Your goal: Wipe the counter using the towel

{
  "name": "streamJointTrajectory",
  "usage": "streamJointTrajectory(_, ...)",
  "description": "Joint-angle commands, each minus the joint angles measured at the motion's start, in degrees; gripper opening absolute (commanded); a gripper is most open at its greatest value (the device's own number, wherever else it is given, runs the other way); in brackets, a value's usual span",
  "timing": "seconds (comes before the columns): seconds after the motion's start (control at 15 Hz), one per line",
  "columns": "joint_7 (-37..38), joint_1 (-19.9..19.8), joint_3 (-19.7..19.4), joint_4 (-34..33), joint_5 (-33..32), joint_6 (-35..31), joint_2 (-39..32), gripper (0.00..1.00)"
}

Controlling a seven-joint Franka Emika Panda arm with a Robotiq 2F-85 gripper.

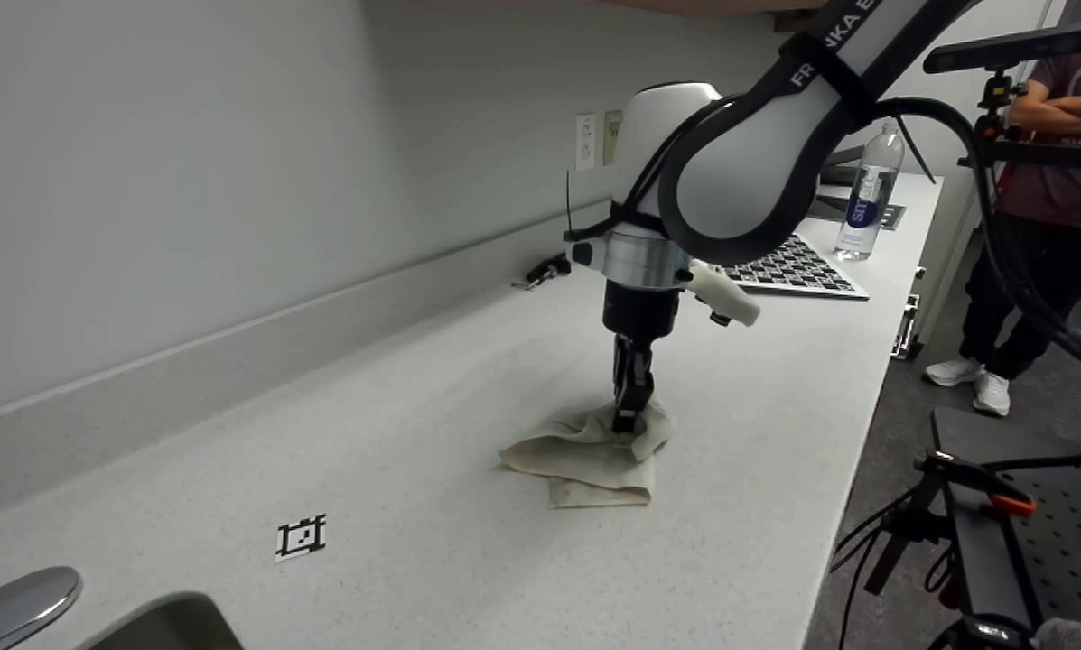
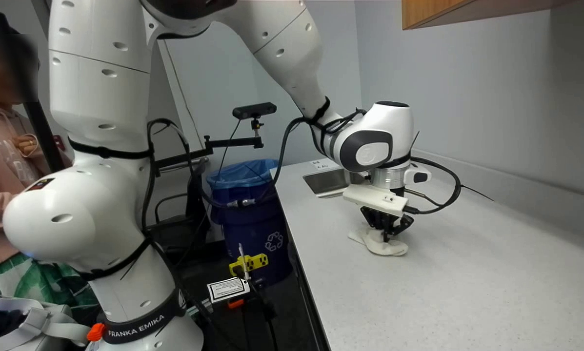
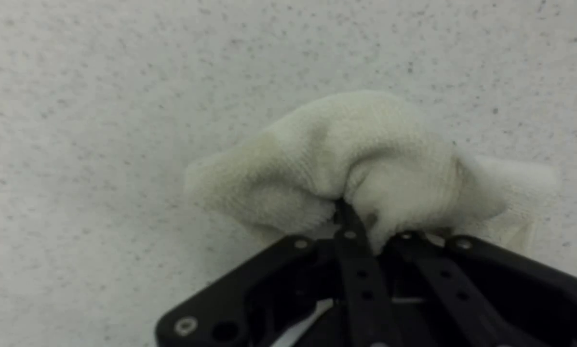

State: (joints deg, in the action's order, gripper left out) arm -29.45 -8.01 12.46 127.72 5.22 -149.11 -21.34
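1. We log the towel (image 1: 585, 465) first: pale beige, crumpled, lying on the counter (image 1: 730, 542), a little right of and below centre in an exterior view.
2. Long axis there, by our reading, runs left to right, rising slightly toward the right. A pointed corner aims at the left side of the frame; a squarer flap sticks out toward the bottom.
3. In the wrist view we also get a left-to-right length: blunt corner at left, arched fold bulging toward the top of the frame, right end blurred.
4. The gripper (image 1: 627, 420) points down into the cloth, its fingers (image 3: 357, 260) drawn nearly together, a pinched fold of towel held between them.
5. The arm (image 1: 730, 181) comes in from the top right. Behind it we note a checkered board (image 1: 797, 268) flat on the counter, a clear bottle (image 1: 868, 194) standing just beside it.
6. Lower left: a black-and-white marker (image 1: 301, 539), flat, well apart from the towel; nearer the corner, part of a sink (image 1: 174, 623).
7. In an exterior view we have a blue bin (image 2: 252, 229), left of centre, beyond the counter's edge.
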Motion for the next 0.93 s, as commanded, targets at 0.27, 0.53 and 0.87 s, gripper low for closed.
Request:
streamJointTrajectory(0.27, -3.9, 1.7, 2.2, -3.1, 1.3, 4.9, -4.0, 0.56)
streamJointTrajectory(0.53, -2.6, 2.3, 1.8, -2.7, 0.9, 5.1, -3.0, 0.87)
streamJointTrajectory(0.87, 0.0, 3.8, 1.9, -0.7, 0.8, 4.8, 1.1, 1.0)
